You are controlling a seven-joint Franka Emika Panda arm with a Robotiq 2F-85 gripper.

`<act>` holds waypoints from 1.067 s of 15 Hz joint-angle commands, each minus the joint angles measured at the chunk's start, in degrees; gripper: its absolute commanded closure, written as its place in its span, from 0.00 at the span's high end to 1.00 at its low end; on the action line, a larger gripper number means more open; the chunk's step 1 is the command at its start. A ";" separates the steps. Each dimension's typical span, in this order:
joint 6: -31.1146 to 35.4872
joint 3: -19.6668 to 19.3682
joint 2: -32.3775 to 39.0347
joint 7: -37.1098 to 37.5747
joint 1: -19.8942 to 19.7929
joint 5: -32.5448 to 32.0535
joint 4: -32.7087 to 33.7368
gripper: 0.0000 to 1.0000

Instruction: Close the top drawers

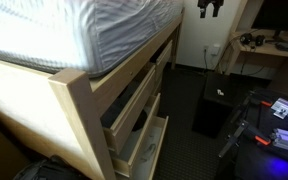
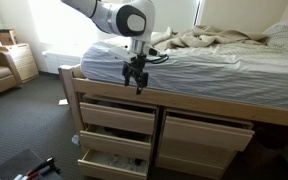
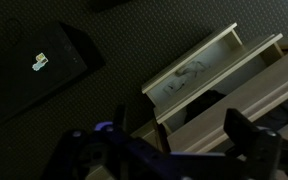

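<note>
The blond-wood chest under the bed has its drawers pulled out. In an exterior view the top left drawer (image 2: 117,117) and the top right drawer (image 2: 206,130) stick out with dark insides. The top drawers also show from the side (image 1: 132,108). My gripper (image 2: 136,78) hangs open and empty just above the top left drawer, by the mattress edge. It touches nothing. In the wrist view the gripper (image 3: 179,125) looks down on a top drawer's front (image 3: 239,95). The lowest drawer (image 3: 189,72) with its pale base lies beyond it.
The lowest left drawer (image 2: 112,162) is pulled out furthest. A mattress with rumpled bedding (image 2: 214,55) lies on the frame. A black box (image 1: 212,105) stands on the dark carpet near a desk (image 1: 269,48). A small wooden nightstand (image 2: 22,62) stands further off.
</note>
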 commanded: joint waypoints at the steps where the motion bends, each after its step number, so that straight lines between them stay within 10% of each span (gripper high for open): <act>1: 2.43 -1.93 8.19 3.57 -2.70 5.72 7.85 1.00; 9: -4.10 -6.48 29.02 9.65 -14.48 20.66 32.74 1.00; 16: 14.69 -5.45 43.56 19.82 -14.99 23.04 44.64 1.00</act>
